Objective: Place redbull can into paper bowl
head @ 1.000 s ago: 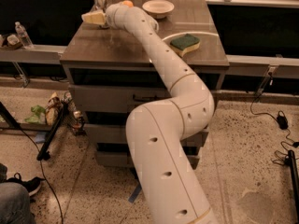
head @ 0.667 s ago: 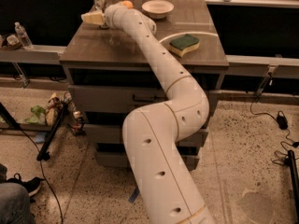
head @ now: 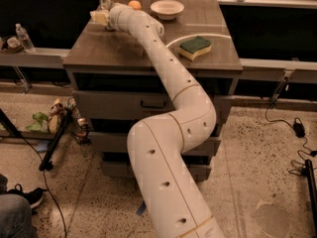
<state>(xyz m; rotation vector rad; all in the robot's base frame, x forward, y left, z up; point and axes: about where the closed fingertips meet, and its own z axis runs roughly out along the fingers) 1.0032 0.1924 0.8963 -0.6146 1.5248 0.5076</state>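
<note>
A white robot arm (head: 168, 78) reaches across a table (head: 124, 48). Its gripper (head: 100, 17) sits at the far left corner beside the can (head: 104, 1); I cannot tell its grip. The bowl (head: 167, 9) stands apart, to the right.

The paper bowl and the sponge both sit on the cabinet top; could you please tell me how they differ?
The paper bowl is round, white and hollow; the sponge is a flat block, green on top over yellow. The paper bowl stands at the far edge, the sponge nearer the front, on the right. Both rest on the cabinet top, apart from the hand, which is at the far left corner.
</note>
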